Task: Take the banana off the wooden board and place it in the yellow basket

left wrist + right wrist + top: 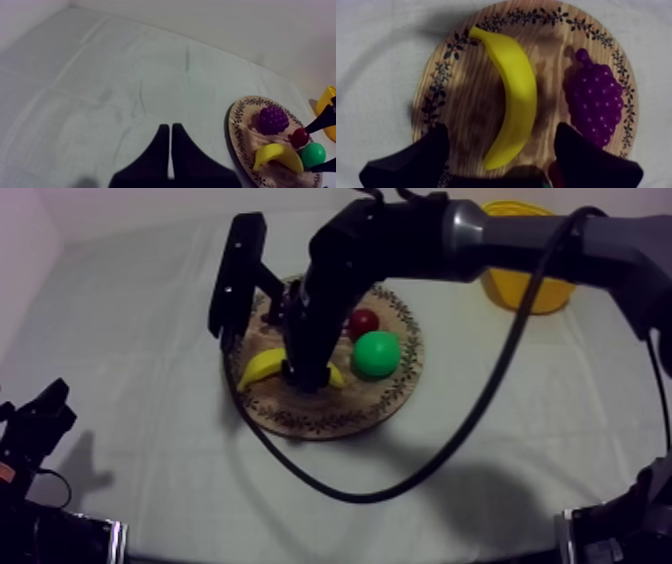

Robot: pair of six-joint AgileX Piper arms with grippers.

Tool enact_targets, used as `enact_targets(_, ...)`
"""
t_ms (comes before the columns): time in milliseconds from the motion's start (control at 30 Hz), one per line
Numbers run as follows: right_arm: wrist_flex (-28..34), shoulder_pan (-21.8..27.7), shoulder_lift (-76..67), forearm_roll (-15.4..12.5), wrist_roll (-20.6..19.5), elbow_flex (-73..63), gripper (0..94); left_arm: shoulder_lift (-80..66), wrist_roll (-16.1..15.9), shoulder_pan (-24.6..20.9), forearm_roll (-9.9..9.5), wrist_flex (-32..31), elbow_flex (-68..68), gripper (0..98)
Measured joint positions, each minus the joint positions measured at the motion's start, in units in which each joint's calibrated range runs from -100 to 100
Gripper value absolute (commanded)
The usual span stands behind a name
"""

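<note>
Approach stage of the banana transfer. Right gripper (501, 134) hangs low over the wooden board (330, 416), its fingers spread wide with the banana (513, 90) lying between them. The fingers appear not to touch the fruit, so no grasp is made yet. Banana rests flat on the board, beside the bunch of grapes (596, 100) and near the small red fruit (362, 321) and a green fruit (376, 353). Yellow basket (515, 288) stands on the bench (140, 338), well apart from the board, on the right arm's side. Left gripper (171, 129) sits idle away from the board, fingers pressed together on nothing. Remaining, by this evidence: closing on the banana, lifting, carrying to the basket, releasing.
</note>
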Motion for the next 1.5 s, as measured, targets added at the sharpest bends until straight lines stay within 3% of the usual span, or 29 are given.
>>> enact_targets(667, -0.32, 0.76, 9.05, 1.79, -1.18, -6.09, 56.5, 0.0, 0.0, 0.0, 0.0, 0.0, 0.0, 0.1)
enact_targets(1033, -0.83, 1.35, 12.03, 1.37, -1.31, -7.04, 54.7, 0.0, 0.0, 0.0, 0.0, 0.0, 0.0, 0.1)
enact_targets(1500, -2.41, 1.1, 12.37, 0.74, 0.4, -4.29, 25.0, 0.0, 0.0, 0.0, 0.0, 0.0, 0.0, 0.1)
